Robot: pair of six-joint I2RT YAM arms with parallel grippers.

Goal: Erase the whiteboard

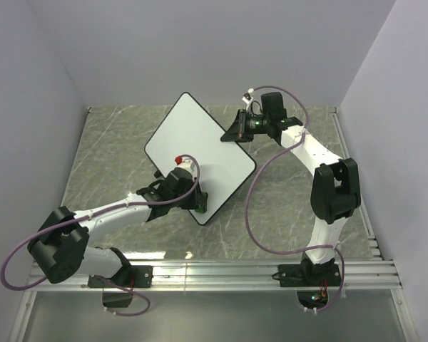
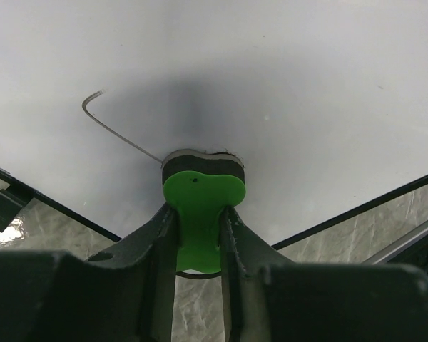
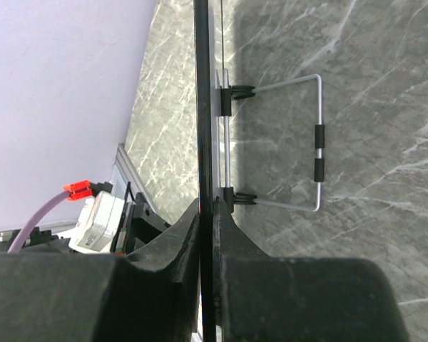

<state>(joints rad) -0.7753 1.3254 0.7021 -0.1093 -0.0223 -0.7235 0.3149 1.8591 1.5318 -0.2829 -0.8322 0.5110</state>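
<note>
Whiteboard [image 1: 200, 149] sits mid-frame in the top view, turned diamond-wise on the grey marble tabletop [image 1: 107, 157]. Left claw [image 2: 198, 217] is pinched narrow on a green eraser [image 2: 203, 192], whose dark pad is against the board face near its lower corner. A thin grey pen line [image 2: 118, 132] with a hooked end runs up-left from the pad. Right claw [image 3: 207, 214] is clamped on the board's thin black edge, partway along its upper-right side in the top view. Wire stand [image 3: 318, 142] shows on the board's back, right half of the right wrist view.

The grey marbled table [image 1: 107, 157] carries the whiteboard [image 1: 200, 139] and its wire stand [image 3: 318, 114].
</note>
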